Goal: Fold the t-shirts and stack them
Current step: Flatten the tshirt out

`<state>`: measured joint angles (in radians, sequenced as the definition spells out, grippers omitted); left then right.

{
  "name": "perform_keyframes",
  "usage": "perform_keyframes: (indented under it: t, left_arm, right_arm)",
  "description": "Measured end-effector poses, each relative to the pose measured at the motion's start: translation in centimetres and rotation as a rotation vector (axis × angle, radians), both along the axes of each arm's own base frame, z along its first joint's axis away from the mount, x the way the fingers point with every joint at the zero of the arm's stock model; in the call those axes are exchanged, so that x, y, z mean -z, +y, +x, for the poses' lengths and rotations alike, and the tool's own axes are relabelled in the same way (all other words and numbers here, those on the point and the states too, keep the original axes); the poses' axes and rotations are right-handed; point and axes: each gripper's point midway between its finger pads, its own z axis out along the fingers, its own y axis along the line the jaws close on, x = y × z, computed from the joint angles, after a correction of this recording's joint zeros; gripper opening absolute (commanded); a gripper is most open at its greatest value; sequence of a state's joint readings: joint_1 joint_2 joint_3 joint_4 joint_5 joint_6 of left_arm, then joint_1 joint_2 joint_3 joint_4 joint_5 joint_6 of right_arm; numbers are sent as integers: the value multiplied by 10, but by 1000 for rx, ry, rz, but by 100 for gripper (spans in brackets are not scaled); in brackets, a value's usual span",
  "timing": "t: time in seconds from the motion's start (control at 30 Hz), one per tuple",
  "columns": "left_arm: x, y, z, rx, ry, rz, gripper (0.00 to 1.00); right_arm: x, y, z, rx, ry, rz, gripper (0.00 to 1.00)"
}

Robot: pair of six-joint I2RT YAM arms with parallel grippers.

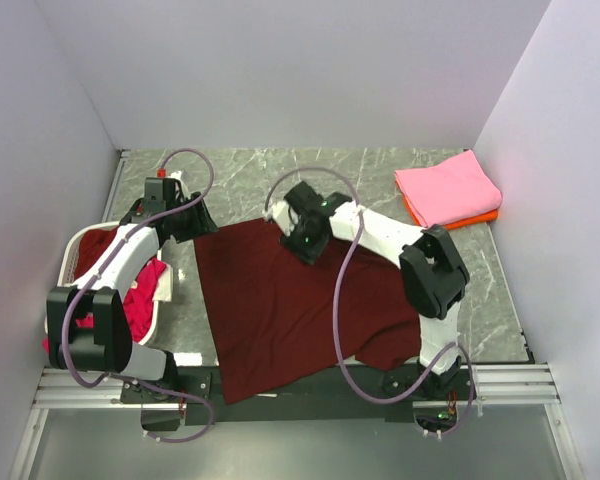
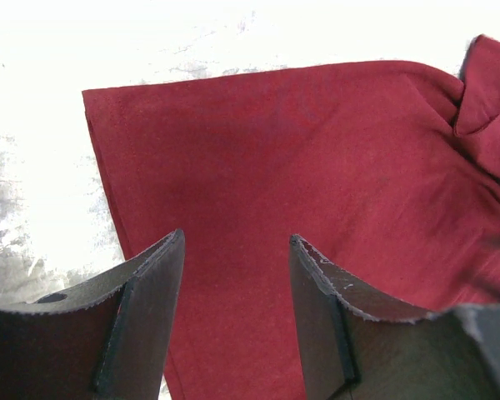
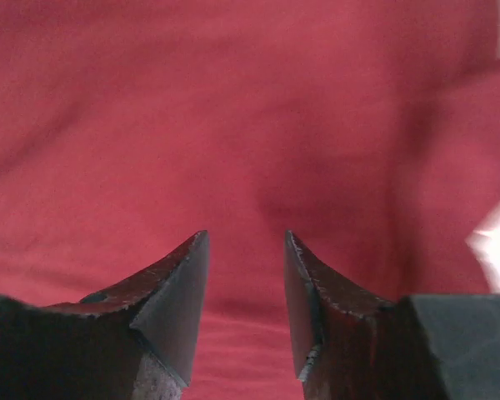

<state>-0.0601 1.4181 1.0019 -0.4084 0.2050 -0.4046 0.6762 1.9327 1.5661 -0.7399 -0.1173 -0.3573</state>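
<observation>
- The maroon t-shirt (image 1: 300, 310) lies spread on the tabletop (image 1: 380, 170), its near hem at the near edge. A folded pink t-shirt (image 1: 447, 187) sits on an orange t-shirt (image 1: 460, 217) at the far right.
- A shallow pinch would likely lift only one layer, and the bunched sleeve (image 2: 483, 92) could then fold in crooked.
- A hard pull could drag the hem off the near edge.
- The left arm's fingers (image 2: 150, 283) stand apart and empty, low over the far-left corner. The arm arches over the white basket (image 1: 165, 290).
- The right arm's fingers (image 3: 179, 283) are also apart, close over the cloth by the far edge. Blur probably hides exactly where.
</observation>
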Motion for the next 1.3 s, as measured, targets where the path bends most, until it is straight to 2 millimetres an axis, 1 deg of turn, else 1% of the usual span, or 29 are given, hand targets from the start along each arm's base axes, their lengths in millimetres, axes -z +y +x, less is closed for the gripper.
perform_keyframes:
  t: [0.03,0.1,0.13,0.17,0.23,0.3,0.33,0.43,0.5,0.57,0.6,0.63,0.67,0.7,0.73,0.77,0.83,0.93,1.07,1.2,1.27,1.3]
  left_arm:
    - [0,0,0,0,0,0,58]
    - [-1,0,0,-1,-4,0,58]
    - [-2,0,0,-1,-5,0,58]
    - [-2,0,0,-1,-7,0,59]
    - [-3,0,0,-1,-10,0,59]
    - [-5,0,0,-1,-13,0,59]
    - [-5,0,0,-1,-15,0,59]
    - [-6,0,0,-1,-18,0,59]
    - [-6,0,0,-1,-17,0,59]
    - [-7,0,0,-1,-19,0,59]
    - [-7,0,0,-2,-20,1,59]
    - [-8,0,0,-2,-22,1,59]
    - [-8,1,0,-2,-23,1,59]
    - [-8,1,0,-2,-23,1,59]
    - [-8,1,0,-2,-23,1,59]
    - [-8,1,0,-2,-23,1,59]
    - [-8,0,0,-2,-23,1,59]
    - [-8,0,0,-2,-23,1,59]
    - [-8,0,0,-1,-24,0,59]
    - [-9,0,0,-1,-28,0,59]
    - [-10,0,0,-1,-28,0,59]
    - [-10,0,0,-1,-28,-1,59]
  right_arm:
    - [10,4,-16,-36,32,-16,49]
    - [20,1,-35,-64,87,-40,49]
    - [21,-2,-35,-58,101,-43,49]
    - [17,-5,-31,-46,100,-28,49]
    - [4,-12,-14,-9,87,3,49]
    - [-17,-20,12,36,44,48,49]
    - [-32,-25,29,62,11,79,49]
    - [-71,-37,71,116,-64,163,49]
    - [-90,-43,99,143,-98,218,49]
    - [-90,-49,117,170,-98,242,49]
    - [-85,-52,123,179,-86,248,50]
    - [-73,-55,125,188,-52,248,50]
    - [-64,-56,125,195,-21,244,51]
    - [-49,-59,121,203,29,232,53]
    - [-38,-60,117,206,64,224,54]
    - [-27,-61,111,207,106,214,55]
    - [-11,-63,97,209,175,192,56]
    - [-1,-68,81,204,239,166,57]
    - [5,-72,72,195,267,147,57]
    - [22,-81,53,203,323,106,54]
    - [28,-86,43,208,346,87,50]
    - [29,-88,39,207,352,84,45]
